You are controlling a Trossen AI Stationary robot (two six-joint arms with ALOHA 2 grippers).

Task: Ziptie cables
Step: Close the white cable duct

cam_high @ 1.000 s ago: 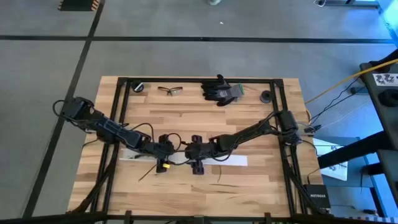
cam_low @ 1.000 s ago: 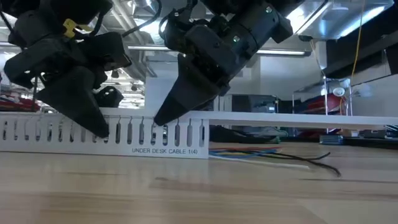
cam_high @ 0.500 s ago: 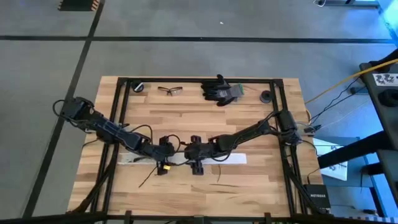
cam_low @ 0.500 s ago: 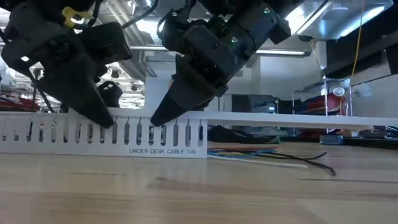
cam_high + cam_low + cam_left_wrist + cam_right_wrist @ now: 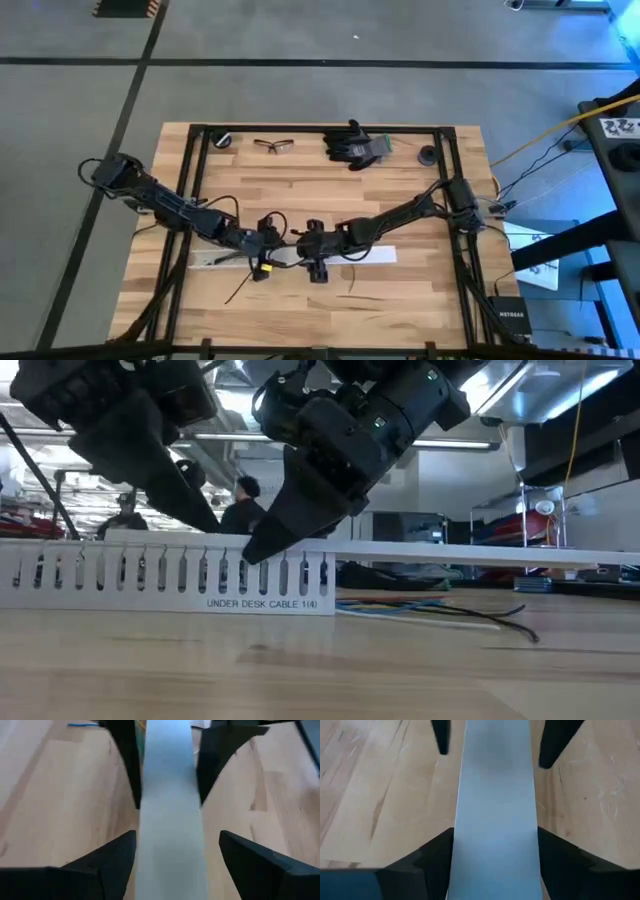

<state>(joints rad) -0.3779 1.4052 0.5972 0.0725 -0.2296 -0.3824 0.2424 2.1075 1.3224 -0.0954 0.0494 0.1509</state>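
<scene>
Both dark arms reach inward from the table's side edges and meet over the white plastic channel strip, which lies flat along the front half of the wooden table. The left gripper hangs above the strip's left part, lifted clear of it in the low view, its two fingers spread wider than the strip with one on each side. The right gripper sits just beside it toward the strip's middle, fingers also parted and straddling the strip; in the low view its tapered tip comes down to the strip's upper edge. The strip is one long pale piece, its upright wall cut into a row of narrow slots and printed "UNDER DESK CABLE 1(4)". The cables, several thin wires in mixed colours with a dark one curling at the end, lie flat on the wood beneath the strip's right part, touched by neither gripper. Behind the strip, at the table's far edge, lie one pair of safety glasses and a dark pair of gloves. Two people stand in the room beyond.
</scene>
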